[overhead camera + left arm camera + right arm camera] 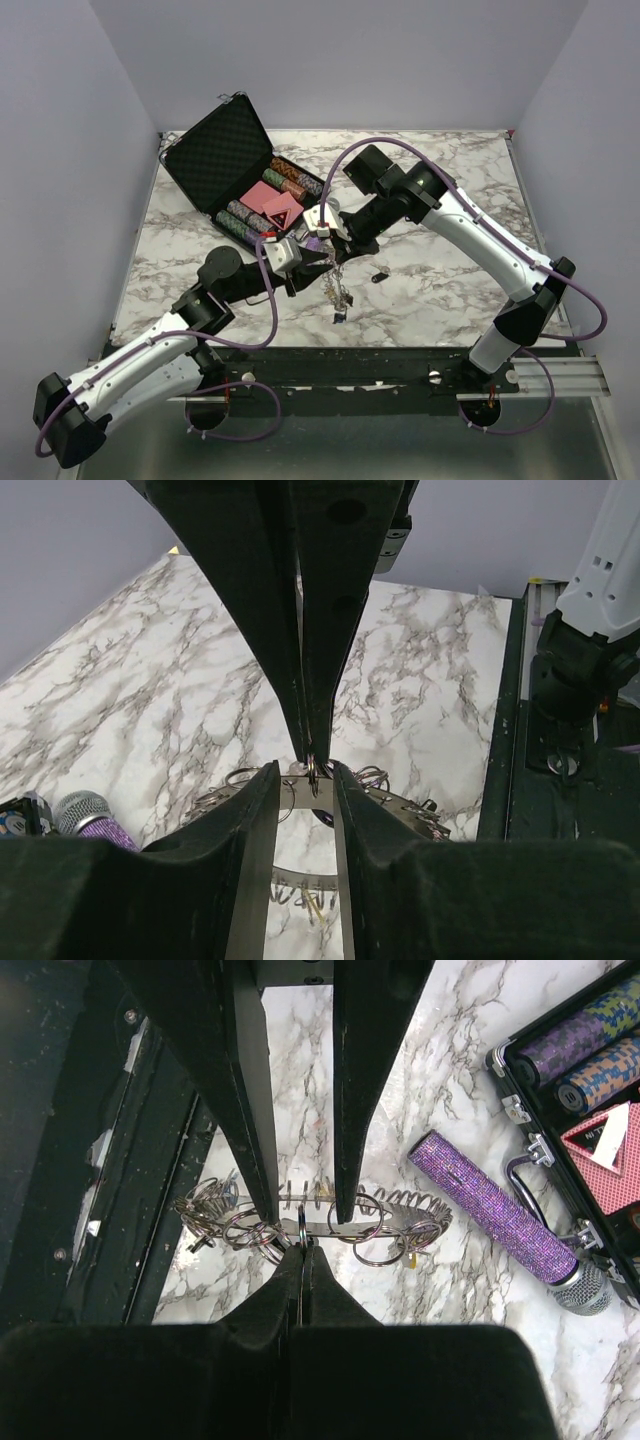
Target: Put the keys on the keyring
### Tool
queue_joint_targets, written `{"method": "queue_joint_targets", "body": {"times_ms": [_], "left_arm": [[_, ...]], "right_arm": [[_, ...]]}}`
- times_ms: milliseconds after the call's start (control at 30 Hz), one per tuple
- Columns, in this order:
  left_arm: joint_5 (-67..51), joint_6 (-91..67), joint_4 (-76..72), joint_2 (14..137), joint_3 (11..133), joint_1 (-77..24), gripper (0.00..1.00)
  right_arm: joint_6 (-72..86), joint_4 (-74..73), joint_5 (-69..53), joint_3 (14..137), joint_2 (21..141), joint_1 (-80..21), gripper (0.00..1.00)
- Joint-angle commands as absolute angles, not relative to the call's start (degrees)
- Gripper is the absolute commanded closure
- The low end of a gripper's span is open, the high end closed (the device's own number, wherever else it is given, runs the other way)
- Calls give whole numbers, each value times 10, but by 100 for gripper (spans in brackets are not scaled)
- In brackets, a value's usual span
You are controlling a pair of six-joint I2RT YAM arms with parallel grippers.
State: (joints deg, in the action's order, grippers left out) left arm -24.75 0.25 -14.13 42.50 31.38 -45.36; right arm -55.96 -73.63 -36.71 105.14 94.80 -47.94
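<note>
Keyring (335, 1228) sits near the middle of the marble table (450, 300), right between my two grippers. Lots of small silver keys (215, 1212) and little rings are bunched on it. In the top view they trail off toward 6 o'clock. I cannot tell if it touches the table.

My right gripper (303, 1252) reaches in from 2 o'clock. Its jaws are pressed together on the keyring's thin wire. My left gripper (306, 772) reaches in from 8 o'clock. Its jaws are apart, and the keyring's band runs across the gap between them. I cannot tell if those fingers press on the band. The two grippers meet tip to tip.

One small dark key (380, 275) lies alone on the table, near the keyring at its 3 o'clock. A purple glitter microphone (490, 1205) lies just beside the keyring, at its 11 o'clock in the top view. Past it, at 10 o'clock, a black case (215, 155) stands open with poker chips (295, 180) and red cards (272, 203) in it.
</note>
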Motion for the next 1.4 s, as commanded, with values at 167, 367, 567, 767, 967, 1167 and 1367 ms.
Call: {"method": "queue_joint_targets", "body": {"times_ms": [167, 367, 567, 767, 967, 1167, 1367], "left_arm": [[-258, 18, -156, 438, 315, -452, 69], [-259, 25, -144, 445, 320, -453, 71], [-264, 25, -142, 451, 325, -453, 76], [-270, 22, -142, 457, 331, -454, 80], [-268, 13, -155, 454, 329, -453, 80], [-263, 8, -166, 446, 324, -453, 80], [-264, 4, -173, 444, 322, -453, 81]], "right_arm": [[-554, -738, -380, 1055, 928, -484, 100], [-552, -738, -383, 1056, 929, -483, 100], [-552, -739, -385, 1056, 929, -483, 100], [-551, -739, -386, 1055, 928, -483, 100], [-552, -738, -385, 1050, 927, -483, 100], [-552, -738, -386, 1049, 927, -483, 100], [-551, -738, -387, 1050, 928, -483, 100]]}}
